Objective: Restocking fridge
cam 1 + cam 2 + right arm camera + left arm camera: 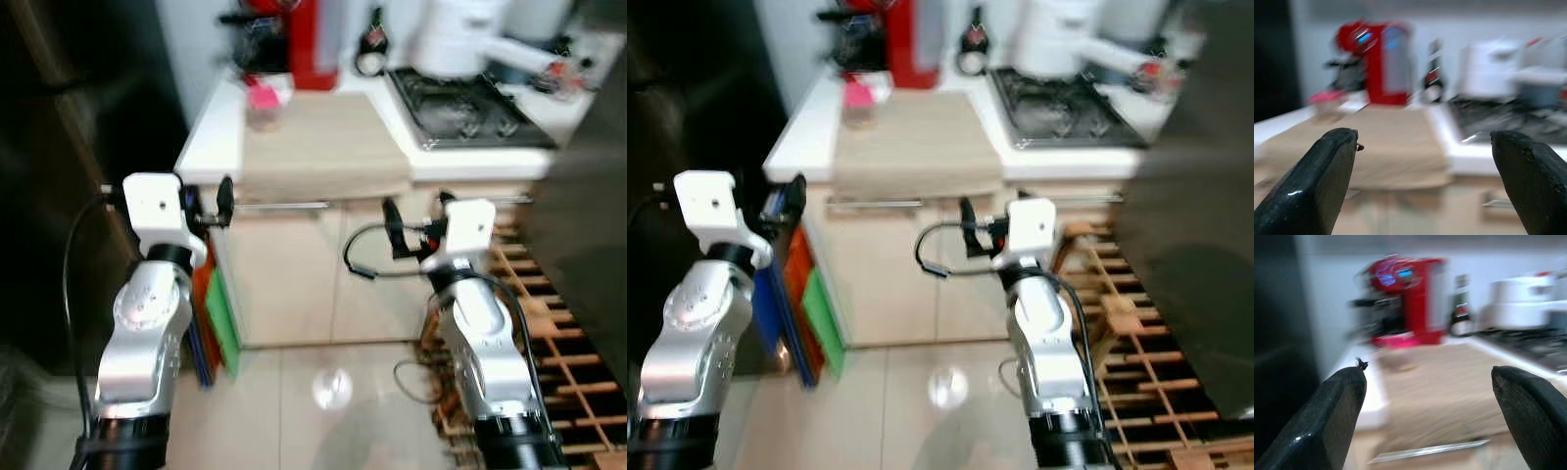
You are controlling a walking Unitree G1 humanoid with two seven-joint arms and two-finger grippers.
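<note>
Both arms are raised in front of a low kitchen counter (pixel 211 127); all views are blurred. My left gripper (pixel 208 204) is open with nothing between its fingers, just short of the counter's left corner. My right gripper (pixel 407 230) is also open and empty, in front of the cabinet face below the hob (pixel 465 113). A tall dark fridge front (pixel 59 176) stands to the left of the counter. A small clear tub with a pink lid (pixel 263 103) sits at the back of a beige cloth mat (pixel 318 147). The left wrist view looks past the left gripper (pixel 1427 377) over that mat.
A red coffee machine (pixel 289 39), a dark bottle (pixel 372 44) and a white appliance (pixel 456 39) line the back of the counter. Orange, green and blue flat items (pixel 217 313) lean beside the cabinet. A wooden slatted rack (pixel 549 333) lies at the right, under a dark panel (pixel 588 215).
</note>
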